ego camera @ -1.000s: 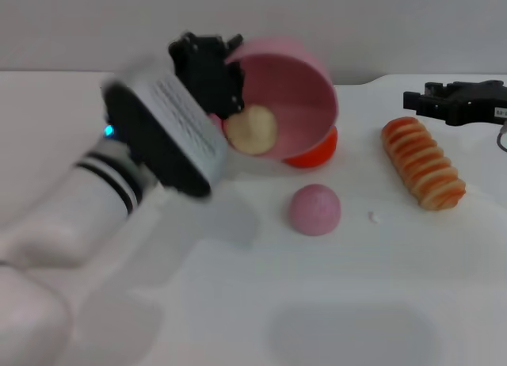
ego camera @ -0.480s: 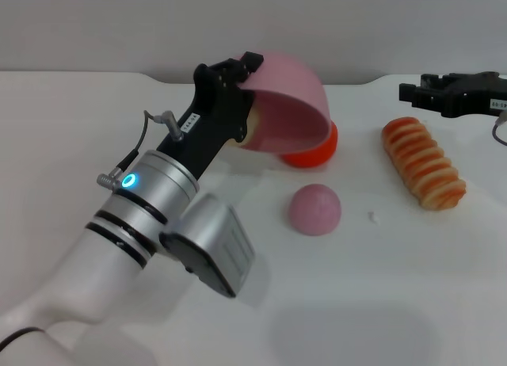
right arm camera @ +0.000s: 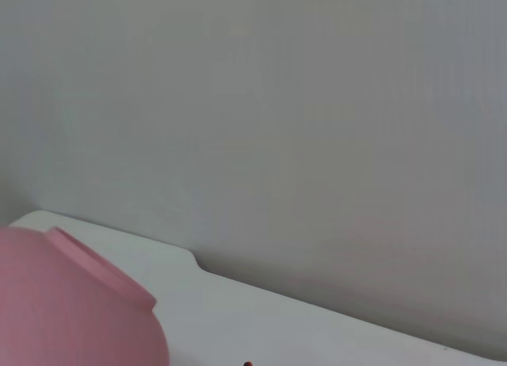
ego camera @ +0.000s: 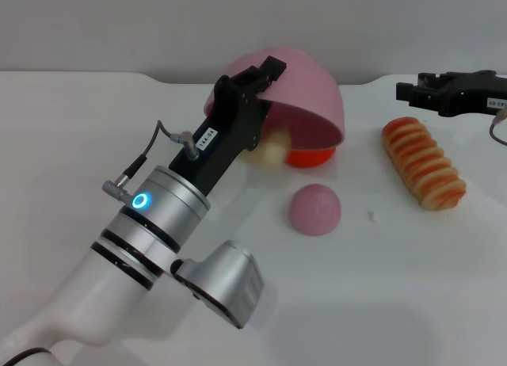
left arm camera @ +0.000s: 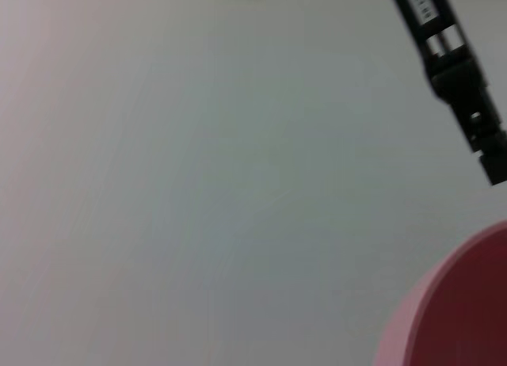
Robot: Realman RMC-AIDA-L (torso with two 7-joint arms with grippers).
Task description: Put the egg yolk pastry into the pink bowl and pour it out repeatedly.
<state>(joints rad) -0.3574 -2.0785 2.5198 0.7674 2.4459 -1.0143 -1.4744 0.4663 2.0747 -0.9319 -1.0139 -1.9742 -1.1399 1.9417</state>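
Peeking beneath the left gripper's (ego camera: 265,73) upturned pink bowl (ego camera: 309,85) — egg yolk pastry (ego camera: 273,150), head view only.

1. White label on left gripper (ego camera: 255,87) body, head view: print reads about "144-0", last character too small to read.
2. White label on right gripper (ego camera: 408,91), approx 2 o'clock: illegible.

table (ego camera: 380,303): white | mauve dome (ego camera: 314,209); striped bread roll (ego camera: 423,162); crumb (ego camera: 371,216)
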